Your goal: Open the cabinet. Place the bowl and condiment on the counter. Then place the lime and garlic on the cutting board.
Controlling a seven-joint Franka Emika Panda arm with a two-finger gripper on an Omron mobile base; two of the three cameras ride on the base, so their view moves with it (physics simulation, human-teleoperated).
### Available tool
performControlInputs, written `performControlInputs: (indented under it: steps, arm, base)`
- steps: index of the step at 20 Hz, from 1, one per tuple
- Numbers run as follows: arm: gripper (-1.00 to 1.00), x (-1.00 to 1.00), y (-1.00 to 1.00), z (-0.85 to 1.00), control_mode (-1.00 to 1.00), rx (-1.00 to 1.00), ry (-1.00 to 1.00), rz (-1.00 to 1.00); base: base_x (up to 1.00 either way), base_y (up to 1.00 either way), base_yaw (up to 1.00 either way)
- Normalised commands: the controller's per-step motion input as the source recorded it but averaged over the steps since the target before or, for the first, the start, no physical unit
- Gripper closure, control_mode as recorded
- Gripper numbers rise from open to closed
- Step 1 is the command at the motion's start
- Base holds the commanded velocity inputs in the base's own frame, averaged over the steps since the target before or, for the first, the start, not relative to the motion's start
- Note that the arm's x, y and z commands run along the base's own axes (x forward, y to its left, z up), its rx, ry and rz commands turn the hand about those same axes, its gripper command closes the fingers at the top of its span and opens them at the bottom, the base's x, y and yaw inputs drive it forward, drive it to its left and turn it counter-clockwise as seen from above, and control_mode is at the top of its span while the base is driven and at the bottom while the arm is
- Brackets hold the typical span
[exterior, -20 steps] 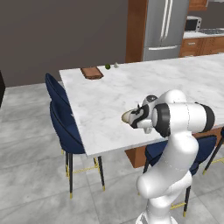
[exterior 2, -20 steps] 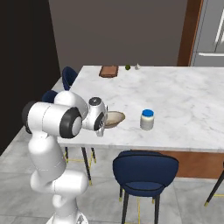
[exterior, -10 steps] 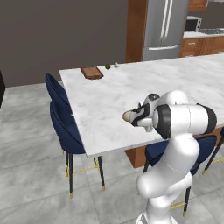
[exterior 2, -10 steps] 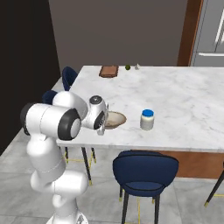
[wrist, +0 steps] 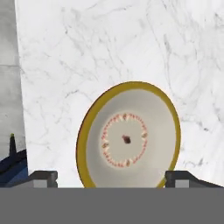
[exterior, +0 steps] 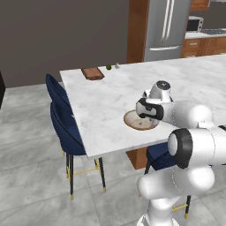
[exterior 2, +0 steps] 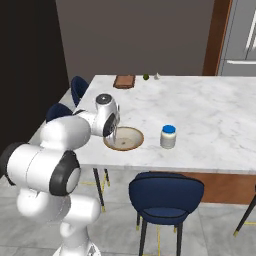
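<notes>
White marble surface (exterior 2: 210, 115) carries the bowl (exterior 2: 123, 138) near its front edge, upright, its left rim hidden behind the hand in the right base view. Over it, the fingers (wrist: 43, 176) stand spread wide on either side, pinching nothing. Just right sits the blue-lidded condiment jar (exterior 2: 168, 136). At the far edge lie the cutting board (exterior: 92, 73), lime (exterior: 108, 67) and garlic (exterior: 117, 65), too small to detail.

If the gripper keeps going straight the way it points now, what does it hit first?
Most likely the bowl: the gripper points down at it, fingertips spread wide at either side of its rim. Under it lies the counter. The height left is unclear.
</notes>
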Motion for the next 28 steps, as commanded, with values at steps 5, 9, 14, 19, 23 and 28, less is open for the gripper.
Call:
performControlInputs:
  steps: [5, 9, 14, 19, 23, 28]
  arm:
    - [-1.00, -0.59, 0.44, 0.96, -1.00, 0.00, 0.00, 0.07]
    - [-1.00, -0.62, 0.34, 0.82, -1.00, 0.00, -0.12, 0.08]
    - [-1.00, -0.43, 0.08, 0.33, -1.00, 0.00, -0.26, 0.03]
    - [-1.00, -0.18, 0.00, 0.02, -1.00, 0.00, -0.07, 0.00]
    - [-1.00, -0.08, 0.00, 0.00, 1.00, 0.00, 0.00, 0.00]
    - [-1.00, 0.00, 0.00, 0.00, 1.00, 0.00, 0.00, 0.00]
  base:
    - [0.00, 0.00, 0.00]
    - [0.00, 0.00, 0.00]
    - [0.00, 0.00, 0.00]
    - [0.00, 0.00, 0.00]
    - [-0.06, 0.00, 0.00]
    - [-0.59, 0.70, 0.04]
